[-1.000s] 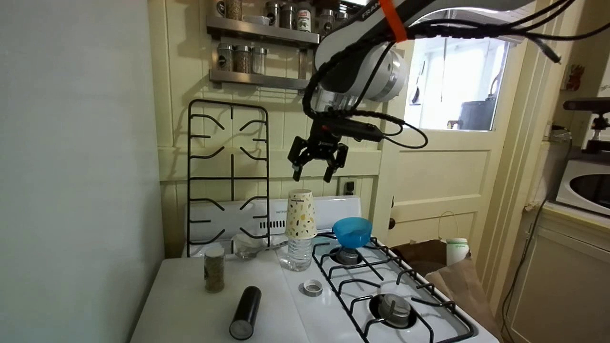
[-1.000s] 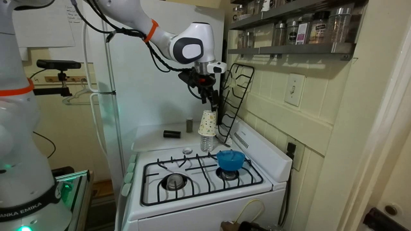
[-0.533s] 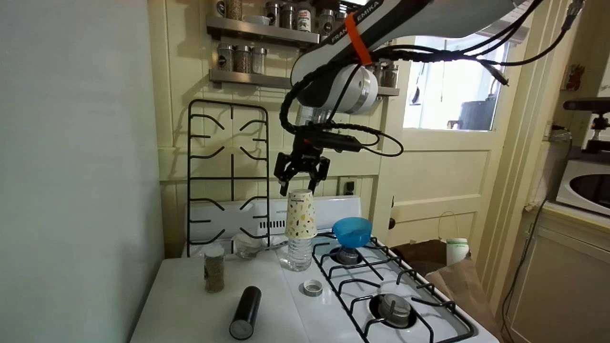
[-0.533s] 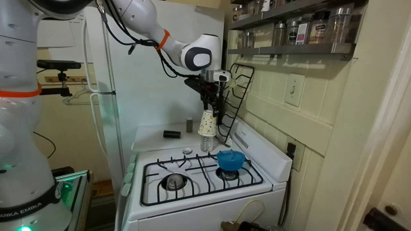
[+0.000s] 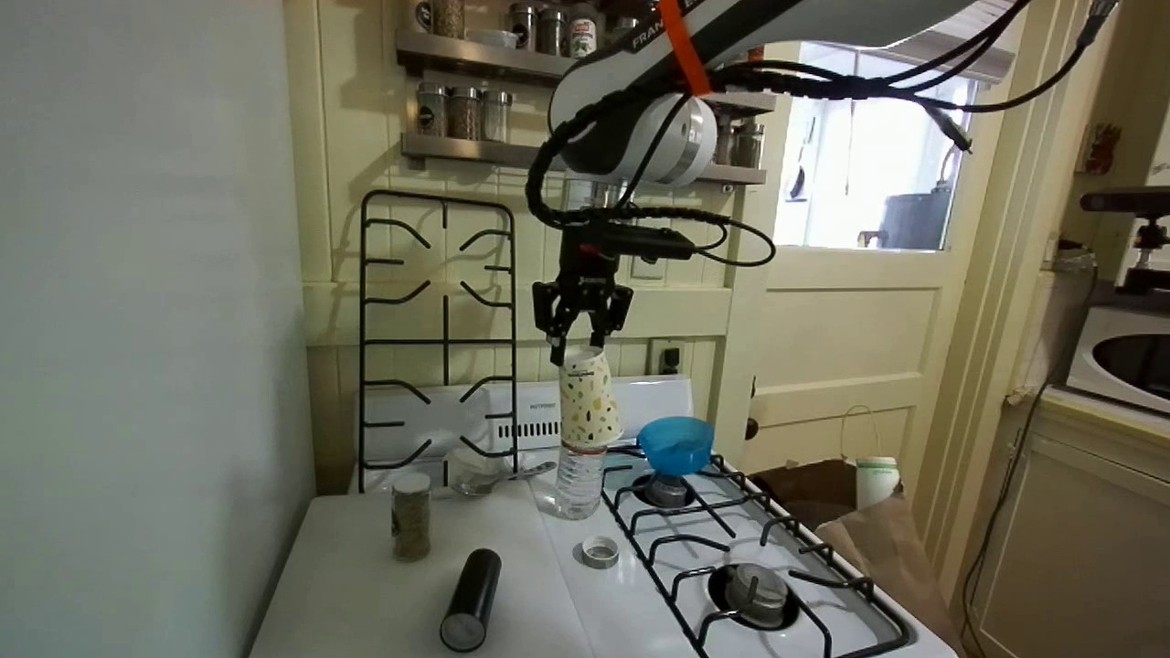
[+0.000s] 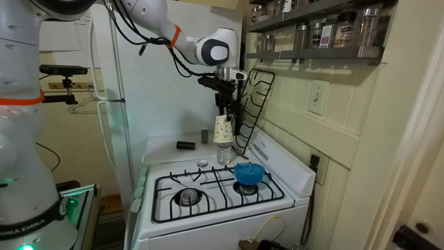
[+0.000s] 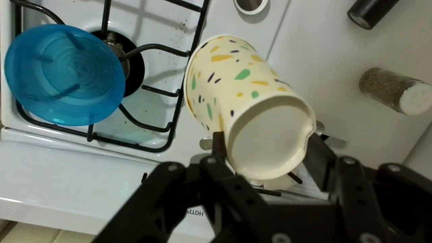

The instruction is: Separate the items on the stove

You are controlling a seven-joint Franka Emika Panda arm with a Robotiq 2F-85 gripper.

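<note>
One tilted, upside-down cup point(image 7: 243, 84) is clamped near its base by the gripper point(image 5: 578, 350). The top of the bottle point(image 5: 579, 489), set upright on the stove point(image 6: 222, 229), is covered by the cup; the blue bowl point(image 6: 248, 174) is supported by the grate point(image 5: 653, 566).

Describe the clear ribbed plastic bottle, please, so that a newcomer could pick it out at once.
Find the white gas stove, then the black wire grate lying flat on top. Beside that grate stands the clear ribbed plastic bottle; unlike its neighbours, it has an upside-down, speckled cream paper cup over it.
</note>
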